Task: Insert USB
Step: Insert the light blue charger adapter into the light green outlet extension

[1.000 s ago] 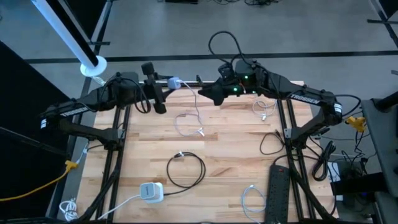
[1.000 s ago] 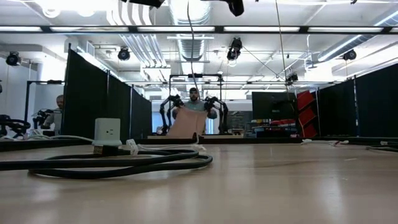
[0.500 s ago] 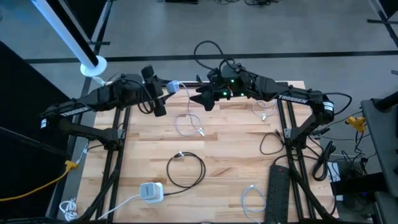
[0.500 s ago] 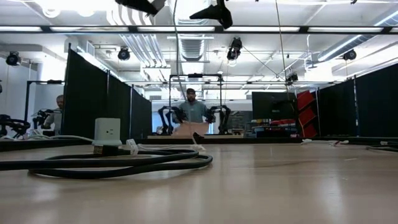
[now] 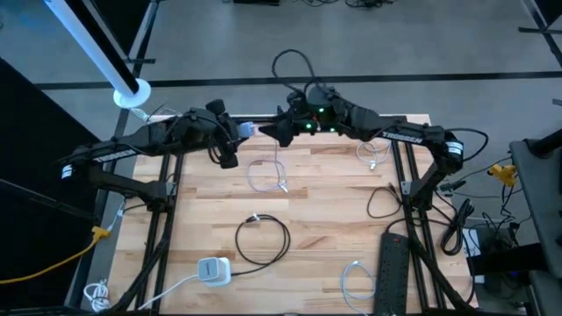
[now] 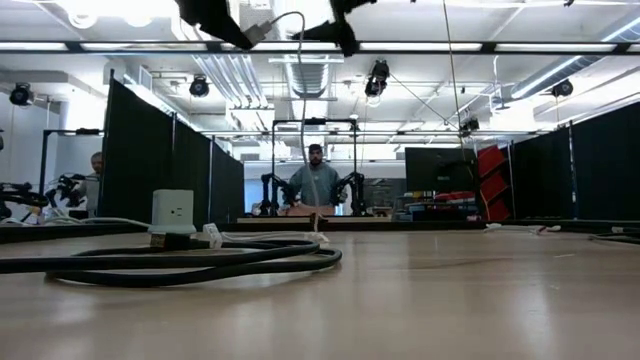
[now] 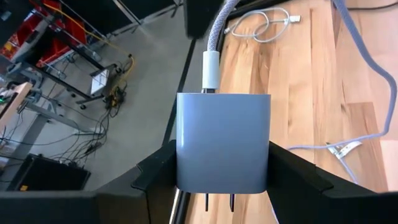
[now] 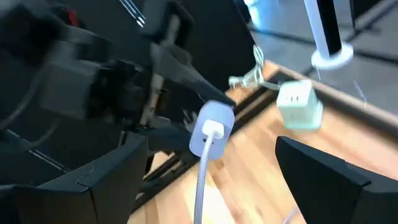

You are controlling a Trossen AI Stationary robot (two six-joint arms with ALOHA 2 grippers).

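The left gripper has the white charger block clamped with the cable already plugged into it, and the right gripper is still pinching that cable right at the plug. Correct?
Not quite. The left gripper does clamp the charger block with the cable plugged in, as the left wrist view shows. But the right gripper is not pinching the cable: in the right wrist view its fingers stand wide apart on either side, touching nothing.

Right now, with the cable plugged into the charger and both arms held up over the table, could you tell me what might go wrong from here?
1. The left tool grips the charger only by its sides, so a tug on the white cable could tilt it.
2. The right tool is open with the cable running between its fingers; pulling back at an angle could snag it and loosen the USB plug.
3. The cable's slack hangs to the table and may catch the other loose cables.
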